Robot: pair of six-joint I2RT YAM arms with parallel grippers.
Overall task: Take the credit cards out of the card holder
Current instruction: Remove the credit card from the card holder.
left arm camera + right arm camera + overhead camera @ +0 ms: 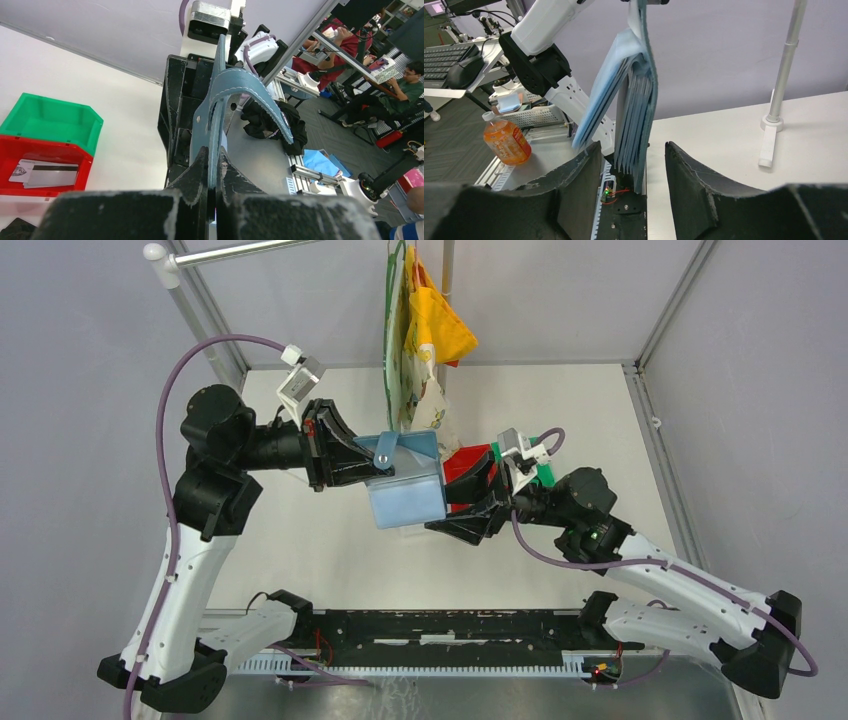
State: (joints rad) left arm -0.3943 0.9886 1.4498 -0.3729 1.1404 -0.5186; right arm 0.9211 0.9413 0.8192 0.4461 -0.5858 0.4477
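We see the left pincer [374,468] clamped narrow on the card holder [408,502], gripping the teal wallet by one edge and holding it in the air above the white bench [320,555], near the middle of the work area. From the left wrist view, the left pincer [212,167] has its two black fingers pressed together on the leather. The card holder [222,105] stands up edge-on from them, with its curved, stitched tab arching to the right. The wallet hangs open, its lighter blue inside facing the overhead camera. The right pincer [463,508] stands wide just beside it. In the right wrist view, the lower edge of the card holder [636,120] hangs down between the two fingers of the right pincer [633,148], with a gap on either side, so nothing is gripped there. We see the stacked pocket layers of the wallet fanned apart, but we cannot tell whether any card sits in them. Off to the side, pale credit cards [47,173], one showing a dark stripe, lie flat inside a red bin [47,150], and a green bin [50,117] stands touching it behind.
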